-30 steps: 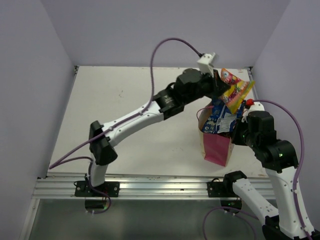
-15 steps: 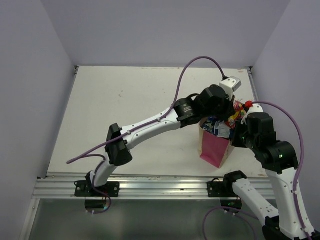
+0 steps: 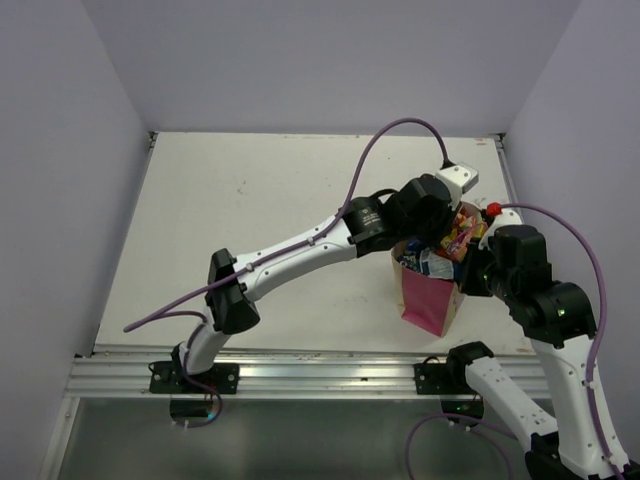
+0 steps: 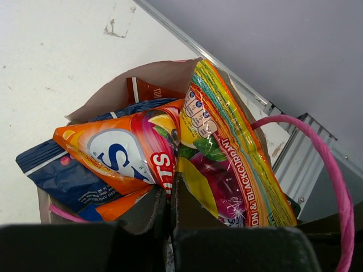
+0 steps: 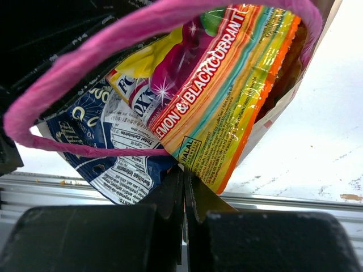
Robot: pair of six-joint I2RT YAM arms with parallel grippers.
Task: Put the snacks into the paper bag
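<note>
The paper bag (image 3: 430, 300), pale at the top and magenta at the base, stands at the table's right with a pink cord handle (image 4: 324, 153). Inside it lie an orange packet (image 4: 119, 153), a blue-white packet (image 5: 119, 153) and a dark red packet (image 4: 150, 89). The pink-yellow candy packet (image 4: 227, 153) sticks up out of the mouth. My left gripper (image 4: 172, 184) reaches into the bag from above, shut on that packet's lower edge. My right gripper (image 5: 184, 173) sits at the bag's right rim (image 5: 282, 107), shut on the paper there.
The left arm (image 3: 300, 245) stretches diagonally across the white table (image 3: 250, 200) toward the bag. A metal rail (image 3: 300, 372) runs along the near edge. Grey walls close the table at back and sides, and the right wall is close to the bag.
The left gripper has come down from above the bag, lowering the candy packet into its mouth. The bag has shifted slightly left. The right arm has stayed in place.
</note>
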